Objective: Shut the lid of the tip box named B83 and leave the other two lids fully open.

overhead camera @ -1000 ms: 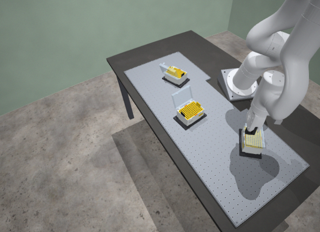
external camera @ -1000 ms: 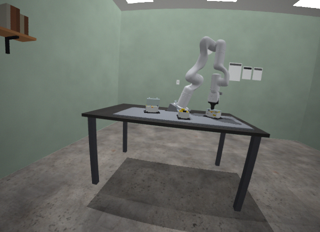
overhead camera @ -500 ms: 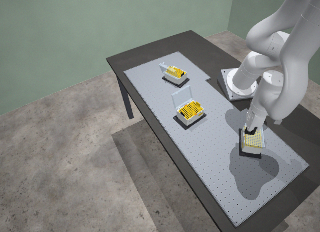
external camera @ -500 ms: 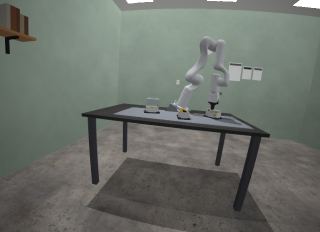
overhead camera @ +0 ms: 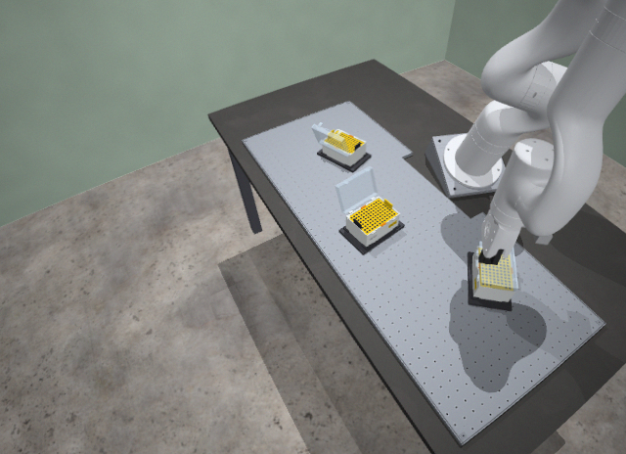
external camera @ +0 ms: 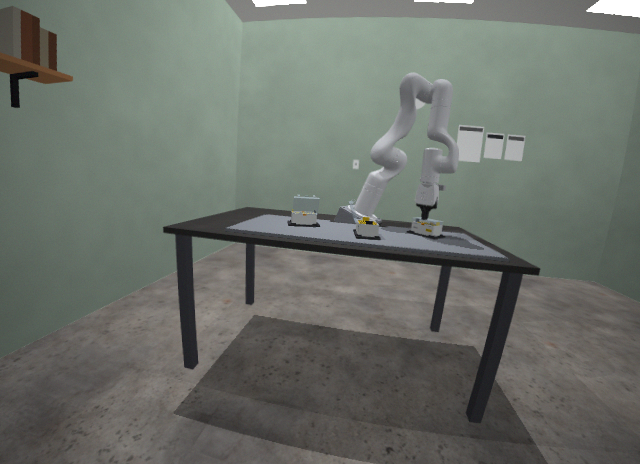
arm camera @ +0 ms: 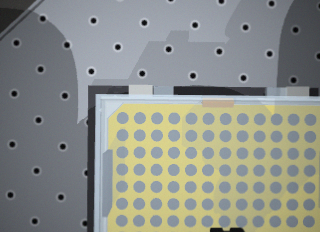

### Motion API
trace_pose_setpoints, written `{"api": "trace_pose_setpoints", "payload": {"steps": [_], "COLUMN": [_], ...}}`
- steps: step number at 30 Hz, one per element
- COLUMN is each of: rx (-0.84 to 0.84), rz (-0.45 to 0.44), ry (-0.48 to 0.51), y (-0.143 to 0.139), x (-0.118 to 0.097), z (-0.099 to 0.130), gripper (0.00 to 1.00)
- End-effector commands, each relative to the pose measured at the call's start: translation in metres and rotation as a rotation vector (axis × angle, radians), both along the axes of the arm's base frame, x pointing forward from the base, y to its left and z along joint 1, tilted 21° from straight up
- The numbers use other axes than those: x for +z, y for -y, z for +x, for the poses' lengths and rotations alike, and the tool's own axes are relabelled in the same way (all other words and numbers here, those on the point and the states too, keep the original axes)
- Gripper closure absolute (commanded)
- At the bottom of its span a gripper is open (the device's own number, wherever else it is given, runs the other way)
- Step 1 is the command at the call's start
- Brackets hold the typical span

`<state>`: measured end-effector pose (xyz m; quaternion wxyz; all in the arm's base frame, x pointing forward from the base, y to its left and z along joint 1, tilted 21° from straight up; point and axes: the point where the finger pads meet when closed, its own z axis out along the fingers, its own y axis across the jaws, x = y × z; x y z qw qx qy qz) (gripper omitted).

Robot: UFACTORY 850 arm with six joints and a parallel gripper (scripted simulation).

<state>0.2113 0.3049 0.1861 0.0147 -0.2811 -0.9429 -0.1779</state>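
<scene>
Three white tip boxes with yellow racks sit on black holder plates on the grey perforated board. The near box [overhead camera: 493, 280] has its clear lid lying down over the rack. My gripper [overhead camera: 491, 257] is shut with nothing in it, and its tips rest on that lid at the end nearest the arm. In the wrist view the lid [arm camera: 210, 167] fills the lower frame, with an orange tab [arm camera: 217, 103] at its far edge and my fingertips at the bottom edge. The middle box [overhead camera: 371, 219] has its lid standing upright. The far box [overhead camera: 343, 145] has its lid tilted back. No sticker ID is readable.
The arm's base [overhead camera: 468, 168] stands on the dark table beside the board, behind the near box. The board's near edge runs close to the table's front edge. In the exterior view the three boxes stand in a row, with the gripper [external camera: 427, 213] over the right one.
</scene>
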Motion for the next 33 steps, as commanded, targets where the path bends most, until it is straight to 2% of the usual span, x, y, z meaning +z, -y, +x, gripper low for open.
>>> {"api": "trace_pose_setpoints", "payload": {"steps": [1,18,33], "rx": [0.0,0.0,0.0], "rz": [0.001,0.001,0.001], "ry": [0.001,0.001,0.001], "y": [-0.001,-0.001,0.006], "x": [0.0,-0.001,0.019], "z": [0.0,0.0,-0.001], "gripper": [1.0,1.0,1.0]}}
